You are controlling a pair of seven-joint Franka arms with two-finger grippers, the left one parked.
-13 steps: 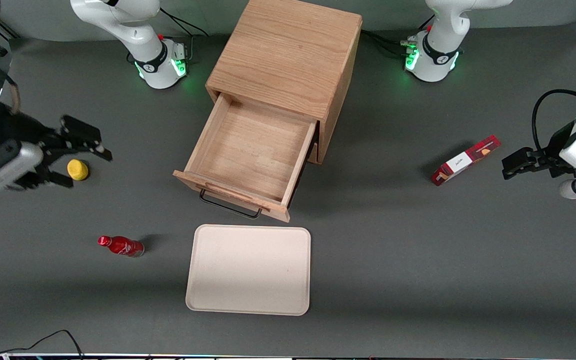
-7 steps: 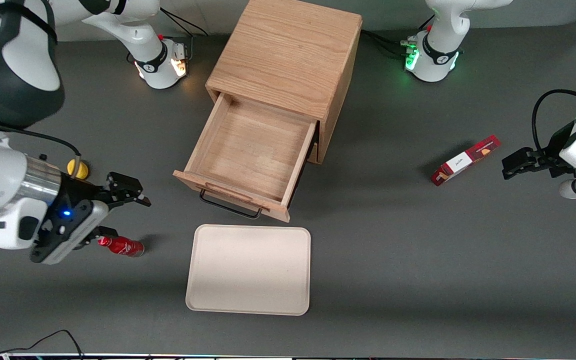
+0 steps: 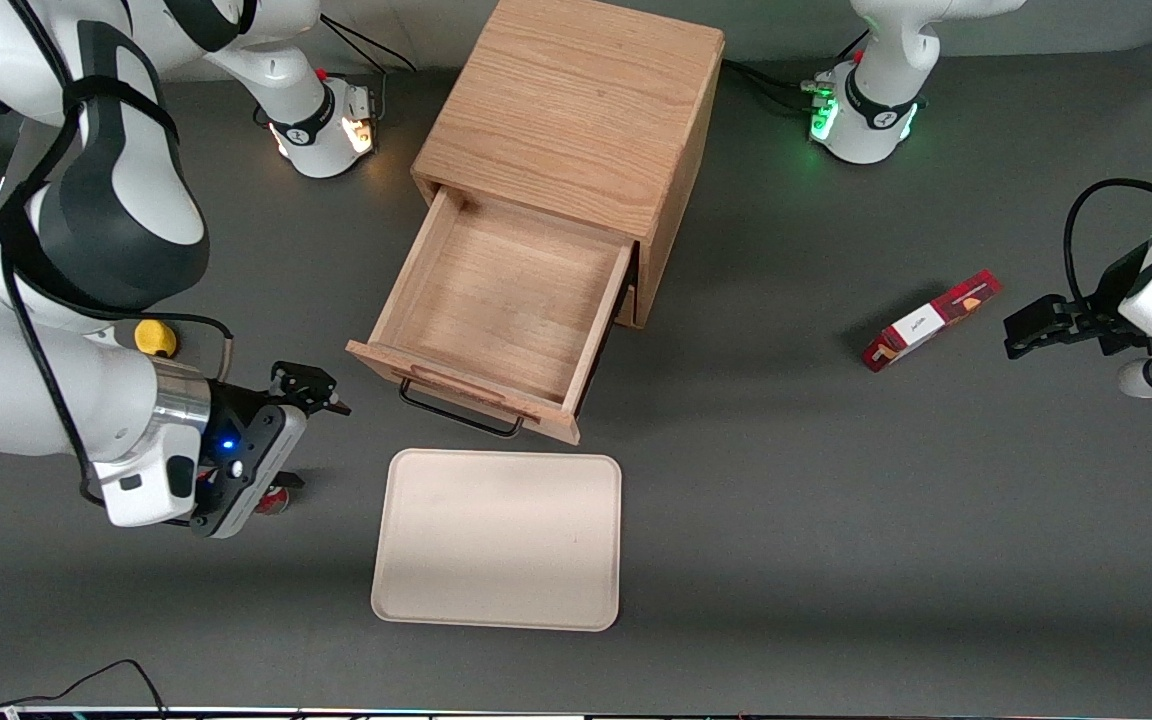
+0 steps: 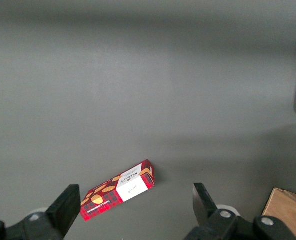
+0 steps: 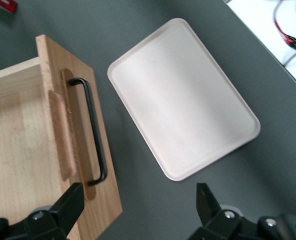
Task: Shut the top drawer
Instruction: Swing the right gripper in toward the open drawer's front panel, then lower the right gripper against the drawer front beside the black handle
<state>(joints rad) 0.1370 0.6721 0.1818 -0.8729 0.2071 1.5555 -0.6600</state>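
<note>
The top drawer (image 3: 506,300) of the oak cabinet (image 3: 576,100) stands pulled far out, its inside bare. Its front panel (image 3: 456,385) carries a black wire handle (image 3: 461,412) under a wooden lip. My right gripper (image 3: 321,445) hovers high beside the corner of that panel, toward the working arm's end of the table, open with nothing between its fingers. The right wrist view shows the front panel (image 5: 83,150), the handle (image 5: 95,135) and bare table between the spread fingers of the gripper (image 5: 138,200).
A beige tray (image 3: 496,540) lies nearer the front camera than the drawer, also seen from the wrist as the tray (image 5: 182,95). A red bottle (image 3: 273,501) is mostly hidden under my gripper. A yellow object (image 3: 156,338) sits by the arm. A red box (image 3: 931,320) lies toward the parked arm's end.
My gripper has swung from the working arm's end of the table, past the yellow object and over the red bottle, toward the drawer's front corner. The drawer has not moved.
</note>
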